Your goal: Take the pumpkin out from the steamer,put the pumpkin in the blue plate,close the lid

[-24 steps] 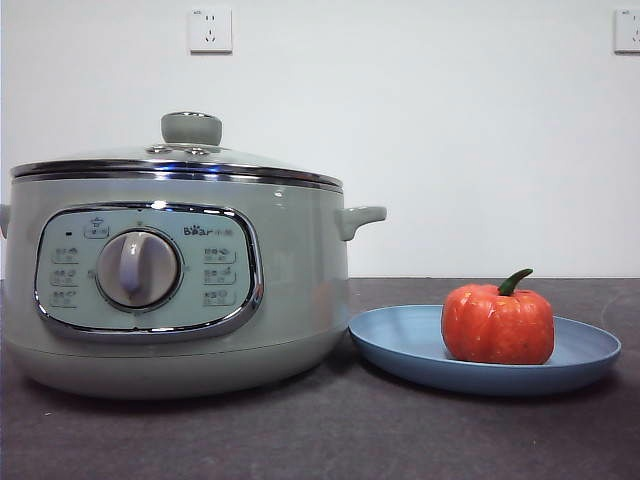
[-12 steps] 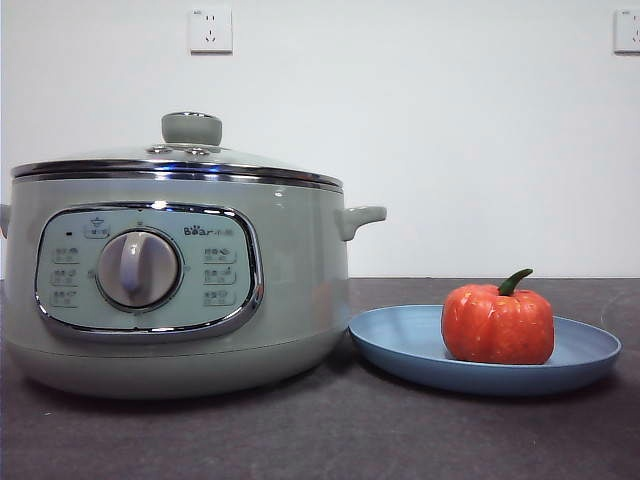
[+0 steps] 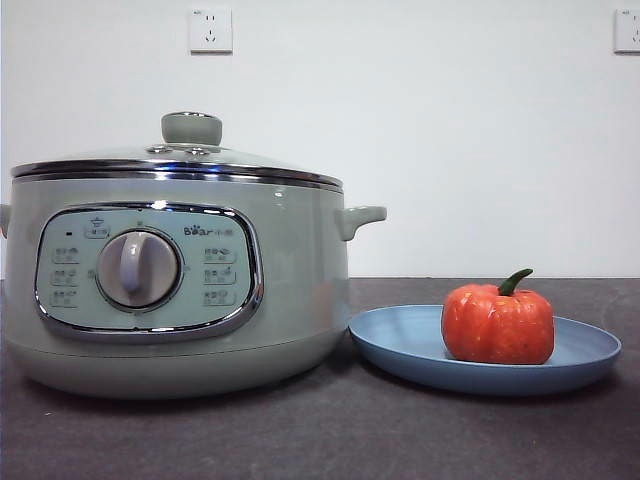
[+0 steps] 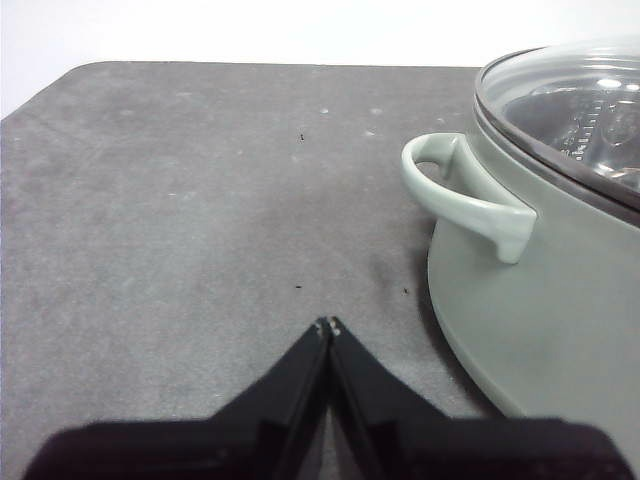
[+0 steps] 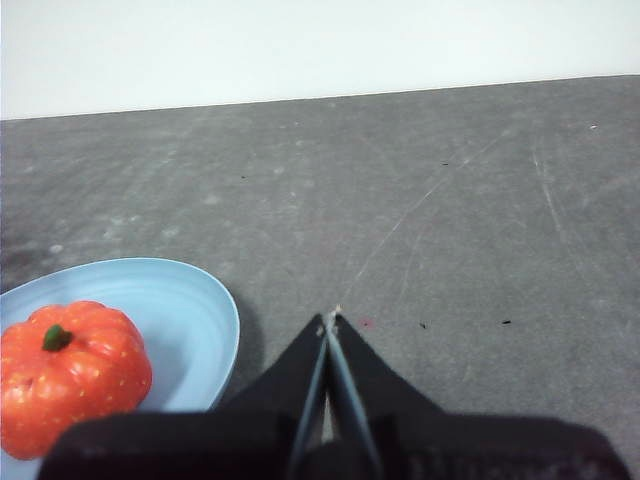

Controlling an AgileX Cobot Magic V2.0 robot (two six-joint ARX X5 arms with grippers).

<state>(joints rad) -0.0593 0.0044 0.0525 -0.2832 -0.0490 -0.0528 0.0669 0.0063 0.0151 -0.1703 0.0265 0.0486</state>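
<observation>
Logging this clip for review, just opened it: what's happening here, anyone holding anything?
Nothing is being handled right now. The pumpkin sits upright in the blue plate, beside the steamer, whose lid is on. The left hand is shut and empty above the table near the steamer's side handle; the right hand is shut and empty above the table beside the plate. By how things lie, the job looks finished.

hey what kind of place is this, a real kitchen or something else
Likely a lab test bench, not a kitchen: a steamer and toy pumpkin on a blue plate sit on a bare dark table against a white wall with outlets.
</observation>
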